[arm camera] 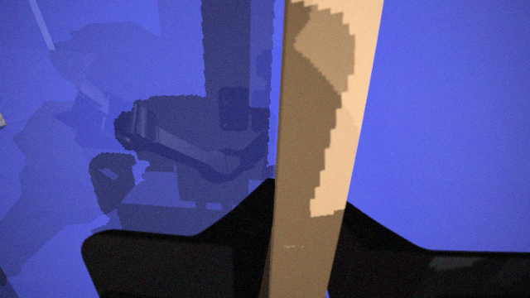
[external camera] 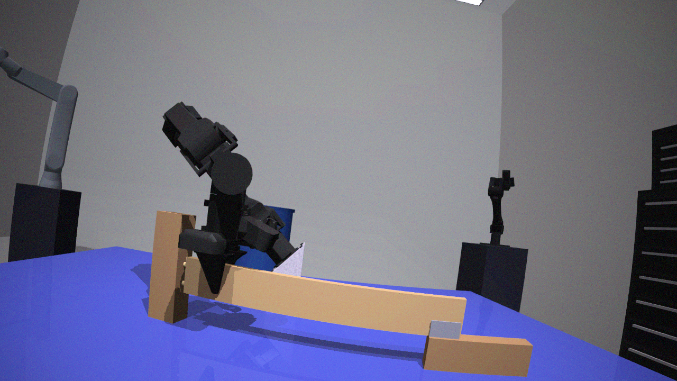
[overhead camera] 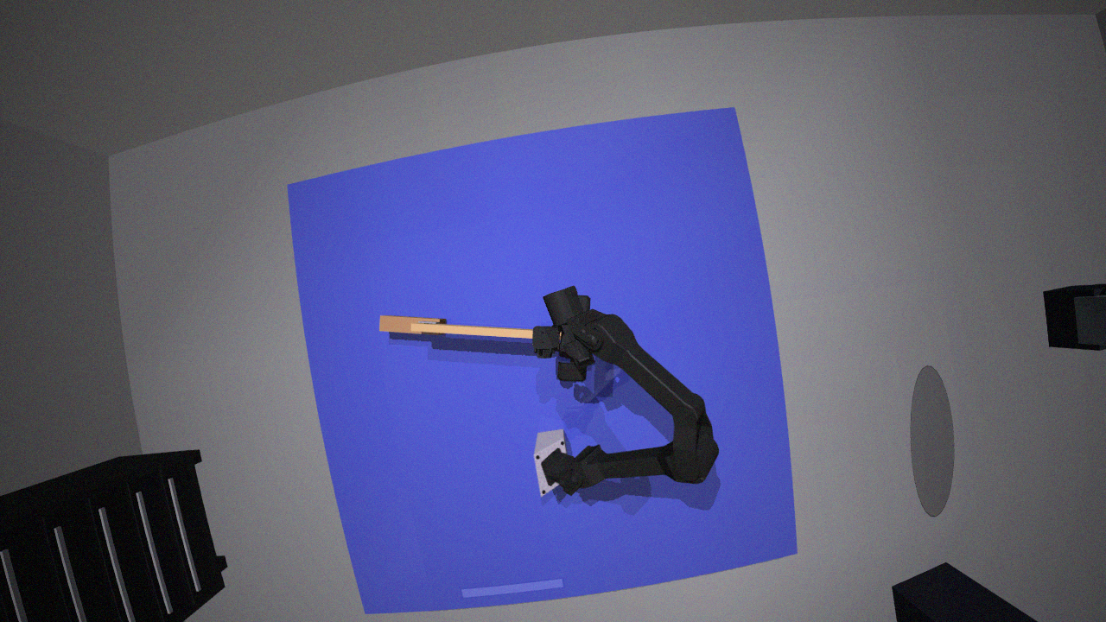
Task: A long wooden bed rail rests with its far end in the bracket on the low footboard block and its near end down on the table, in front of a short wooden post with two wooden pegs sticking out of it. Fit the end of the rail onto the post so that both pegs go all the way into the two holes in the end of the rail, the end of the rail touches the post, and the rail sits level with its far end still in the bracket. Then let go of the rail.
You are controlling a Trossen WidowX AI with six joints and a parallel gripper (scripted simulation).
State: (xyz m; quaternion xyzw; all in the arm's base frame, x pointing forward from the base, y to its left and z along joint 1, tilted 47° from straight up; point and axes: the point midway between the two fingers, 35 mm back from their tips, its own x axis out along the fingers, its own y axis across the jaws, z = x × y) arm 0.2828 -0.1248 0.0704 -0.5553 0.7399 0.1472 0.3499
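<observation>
With the rail (overhead camera: pixel 479 332) (external camera: pixel 331 293) (arm camera: pixel 315 124) pinched near its post end by the gripper (overhead camera: pixel 558 340) (external camera: pixel 215 284) (arm camera: pixel 291 187), only a narrow gap is left at the post (external camera: pixel 165 265), which stands at nine o'clock from the fingers in the exterior view. The pegs (external camera: pixel 183 283) are seen bridging that gap, their tips' depth unclear. Toward four o'clock, the far end is held in the bracket (external camera: pixel 445 329). A push along the rail's long axis, toward nine, is probably called for.

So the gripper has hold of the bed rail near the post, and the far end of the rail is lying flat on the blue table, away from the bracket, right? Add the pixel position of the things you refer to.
Not quite: the far end of the rail (overhead camera: pixel 472 331) (external camera: pixel 331 300) (arm camera: pixel 315 124) sits in the bracket (external camera: pixel 445 329) on the footboard block (external camera: pixel 478 356), as the exterior view shows. The gripper (external camera: pixel 215 289) (arm camera: pixel 291 187) does hold the rail near the post (external camera: pixel 165 265).
</observation>
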